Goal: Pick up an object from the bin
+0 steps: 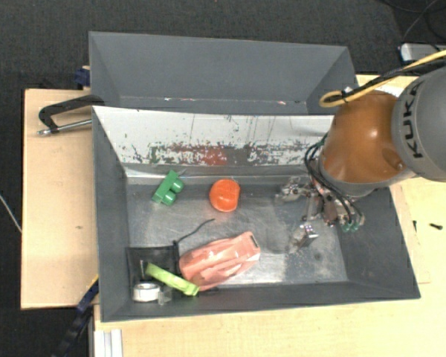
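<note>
Nearest me, the lime-green stick [171,280] and pink packet [219,257] lie at the bin's [108,222] front-left, while my gripper [300,214] hangs spread and empty over bare floor to their right, so I judge nothing is picked yet and the whole grasp is left

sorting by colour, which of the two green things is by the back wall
The darker green block, left of the orange round thing. The lime-green stick lies in the front left corner, by the pink pouch.
</note>
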